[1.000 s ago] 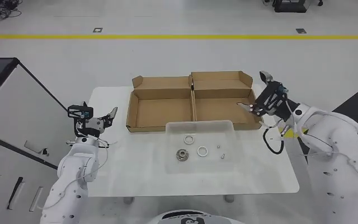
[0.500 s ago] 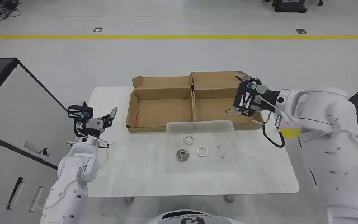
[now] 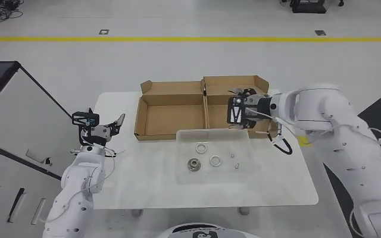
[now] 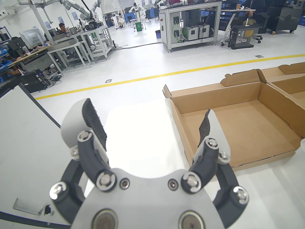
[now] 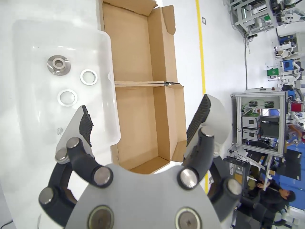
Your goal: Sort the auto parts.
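Observation:
A clear plastic tray (image 3: 241, 135) at the table's middle holds a flanged metal hub (image 3: 192, 164), two flat rings (image 3: 202, 147) (image 3: 215, 160) and a small bolt (image 3: 236, 160). In the right wrist view the hub (image 5: 58, 65), the rings (image 5: 88, 77) (image 5: 67, 97) and the small bolt (image 5: 59, 130) lie in the tray (image 5: 112, 77). Behind it stand two open cardboard boxes, left (image 3: 172, 119) and right (image 3: 223, 116). My right gripper (image 3: 239, 109) (image 5: 144, 113) hangs open above the right box (image 5: 140, 125). My left gripper (image 3: 116, 122) (image 4: 147, 115) is open at the table's left edge.
The white table (image 3: 155, 178) has bare room in front of the tray and at both sides. A slanted white board (image 3: 30, 113) stands left of the table. The left box (image 4: 238, 129) lies to one side of my left gripper.
My right arm swung left from beyond the right box's outer edge to above that box, gripper still open. The left arm has not moved.

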Robot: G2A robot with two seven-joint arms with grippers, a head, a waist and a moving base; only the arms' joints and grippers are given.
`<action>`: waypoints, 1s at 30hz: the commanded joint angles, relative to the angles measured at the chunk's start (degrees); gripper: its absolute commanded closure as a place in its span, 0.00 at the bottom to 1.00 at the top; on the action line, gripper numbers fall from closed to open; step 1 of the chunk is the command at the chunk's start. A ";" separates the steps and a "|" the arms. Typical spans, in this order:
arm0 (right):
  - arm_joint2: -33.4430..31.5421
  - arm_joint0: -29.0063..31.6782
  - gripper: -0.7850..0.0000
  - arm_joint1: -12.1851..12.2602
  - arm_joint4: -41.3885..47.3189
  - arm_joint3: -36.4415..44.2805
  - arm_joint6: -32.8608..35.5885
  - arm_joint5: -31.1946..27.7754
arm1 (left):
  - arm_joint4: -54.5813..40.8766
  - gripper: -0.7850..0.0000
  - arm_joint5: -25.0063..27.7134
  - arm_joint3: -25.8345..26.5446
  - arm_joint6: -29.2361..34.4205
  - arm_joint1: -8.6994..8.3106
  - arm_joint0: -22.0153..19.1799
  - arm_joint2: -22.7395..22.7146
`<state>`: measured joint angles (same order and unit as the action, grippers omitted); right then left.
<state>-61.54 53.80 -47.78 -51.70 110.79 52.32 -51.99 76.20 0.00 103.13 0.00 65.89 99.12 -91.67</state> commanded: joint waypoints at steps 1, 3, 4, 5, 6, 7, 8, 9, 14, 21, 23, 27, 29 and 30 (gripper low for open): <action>3.59 -2.02 0.00 1.53 0.47 -0.70 -0.23 -0.23 | 0.00 0.00 0.00 0.00 0.00 0.00 0.00 0.00; 7.18 -4.43 0.00 3.24 1.20 -1.31 -0.62 -0.62 | 0.00 0.00 0.00 0.00 0.00 0.00 0.00 0.00; 8.92 -5.64 0.00 4.08 1.84 -1.57 -0.71 -0.71 | 0.00 0.00 0.00 0.00 0.00 0.00 0.00 0.00; 10.84 -6.96 0.00 4.94 1.88 -1.67 -0.94 -0.94 | 0.00 0.00 0.00 0.00 0.00 0.00 0.00 0.00; 12.66 -8.27 0.00 5.77 2.09 -1.98 -1.16 -1.16 | 0.00 0.00 0.00 0.00 0.00 0.00 0.00 0.00; 14.38 -9.59 0.00 6.53 2.84 -2.27 -1.37 -1.37 | 0.00 0.00 0.00 0.00 0.00 0.00 0.00 0.00; 16.20 -10.94 0.00 7.27 3.36 -2.30 -1.54 -1.54 | 0.00 0.00 0.00 0.00 0.00 0.00 0.00 0.00; 17.96 -12.37 0.00 7.97 3.70 -2.32 -1.67 -1.67 | 0.00 0.00 0.00 0.00 0.00 0.00 0.00 0.00; 26.02 -19.02 0.00 10.60 7.13 -2.25 -1.47 -1.46 | 0.00 0.00 0.00 0.00 0.00 0.00 0.00 0.00; 37.06 -26.02 0.00 12.13 12.63 -2.69 0.12 0.13 | 0.00 0.00 0.00 0.00 0.00 0.00 0.00 0.00; 40.01 -27.53 0.00 12.23 13.96 -2.70 0.76 0.77 | 0.00 0.00 0.00 0.00 0.00 0.00 0.00 0.00; 45.29 -30.45 0.00 12.09 15.72 -2.68 1.67 1.69 | 0.00 0.00 0.00 0.00 0.00 0.00 0.00 0.00; 47.90 -31.91 0.00 11.93 16.46 -2.93 1.71 1.72 | 0.00 0.00 0.00 0.00 0.00 0.00 0.00 0.00; 49.13 -32.70 0.00 11.82 16.71 -3.07 1.70 1.71 | 0.00 0.00 0.00 0.00 0.00 0.00 0.00 0.00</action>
<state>-13.41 21.73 -35.88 -35.18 107.82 54.05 -50.24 76.20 0.00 103.13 0.00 65.89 99.12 -91.67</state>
